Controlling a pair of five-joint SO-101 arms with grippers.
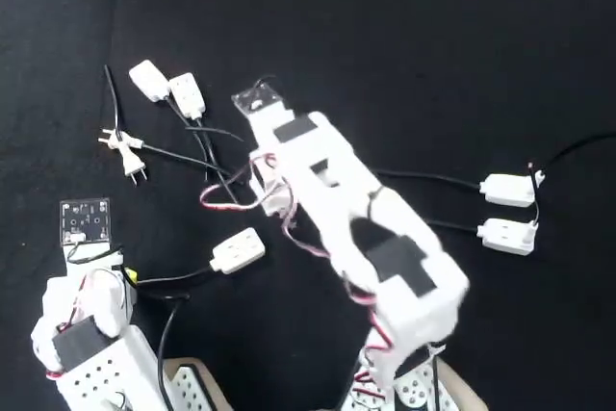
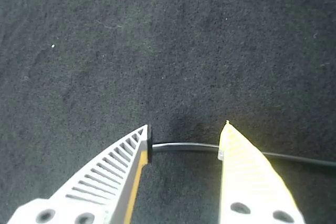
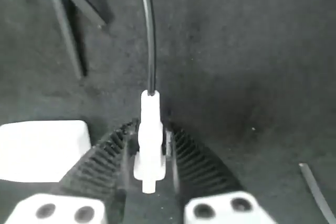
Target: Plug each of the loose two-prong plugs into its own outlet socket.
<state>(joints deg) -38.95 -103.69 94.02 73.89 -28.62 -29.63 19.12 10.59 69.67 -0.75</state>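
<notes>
My right gripper (image 3: 152, 153) is shut on a white two-prong plug (image 3: 150, 140), whose black cable (image 3: 148, 35) runs away from it. A white outlet block (image 3: 42, 150) lies close beside that gripper. From above, the right gripper (image 1: 260, 103) hovers near the middle, well in front of two white outlets (image 1: 188, 93) at the back left. A loose white plug (image 1: 125, 146) with bare prongs lies on the cloth at the left. My left gripper (image 2: 184, 135) stands open low over the cloth, a black cable (image 2: 184, 146) crossing between its fingertips. The left arm (image 1: 87, 324) sits at the front left.
The white outlet (image 1: 238, 250) beside the right gripper lies in front of the middle. Two more outlets (image 1: 507, 211) sit at the right with cables leading to them. Black cables (image 1: 207, 156) cross the left half of the black cloth (image 1: 404, 64). The right arm's body (image 1: 356, 228) spans the middle.
</notes>
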